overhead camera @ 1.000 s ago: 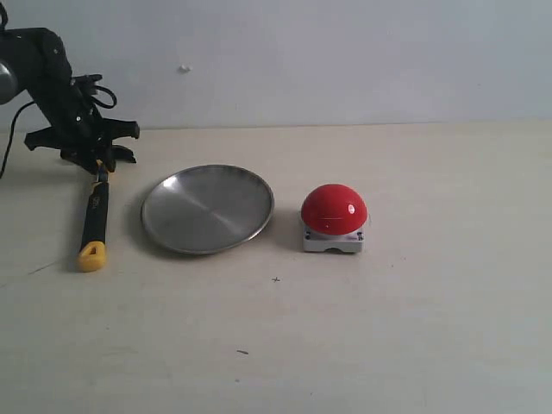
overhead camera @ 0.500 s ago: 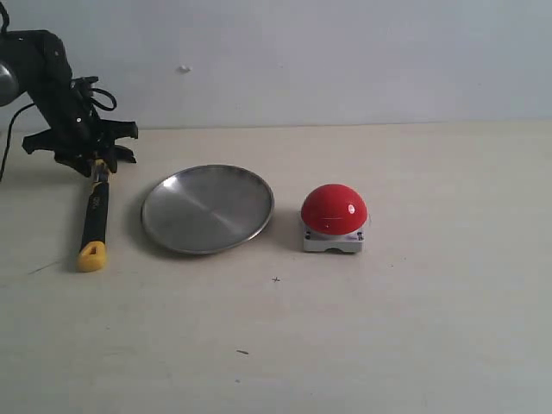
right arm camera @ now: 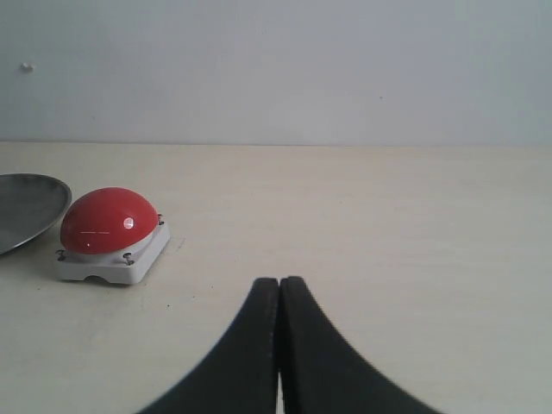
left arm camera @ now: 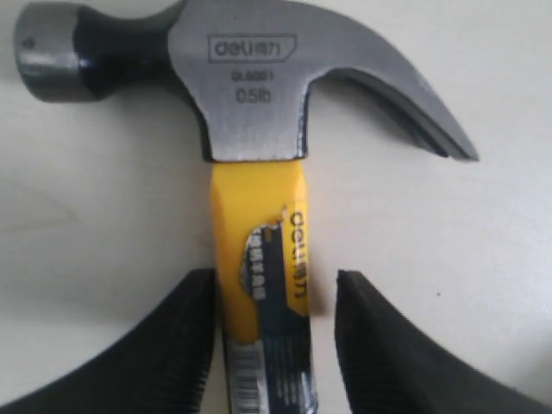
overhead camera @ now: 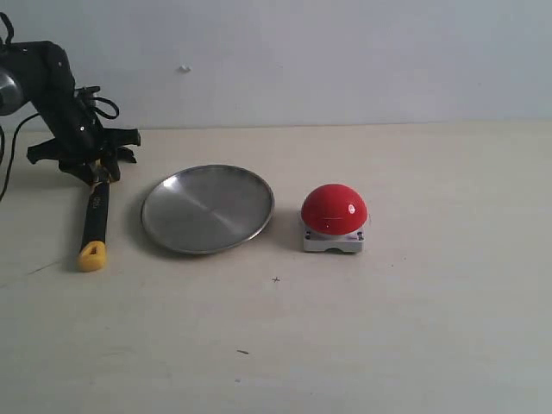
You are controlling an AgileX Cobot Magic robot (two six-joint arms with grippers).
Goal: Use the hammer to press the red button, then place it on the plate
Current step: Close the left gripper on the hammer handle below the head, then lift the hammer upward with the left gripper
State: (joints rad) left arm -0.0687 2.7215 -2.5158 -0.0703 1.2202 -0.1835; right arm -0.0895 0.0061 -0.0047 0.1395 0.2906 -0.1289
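Note:
The hammer lies on the table left of the plate, yellow butt end toward the front. My left gripper is down over its head end. In the left wrist view the left gripper stands open astride the hammer's yellow neck; one finger touches the neck and the other shows a small gap. The dark metal head lies just beyond the fingertips. The red button sits right of the plate. My right gripper is shut on nothing, away from the red button.
The table top is pale beige with a grey-white wall behind it. The plate's rim shows at the edge of the right wrist view. The left arm's black cable hangs at the far left of the exterior view.
The left arm has shifted slightly and turned a little over the hammer's head end. Hammer, plate and button have not moved.

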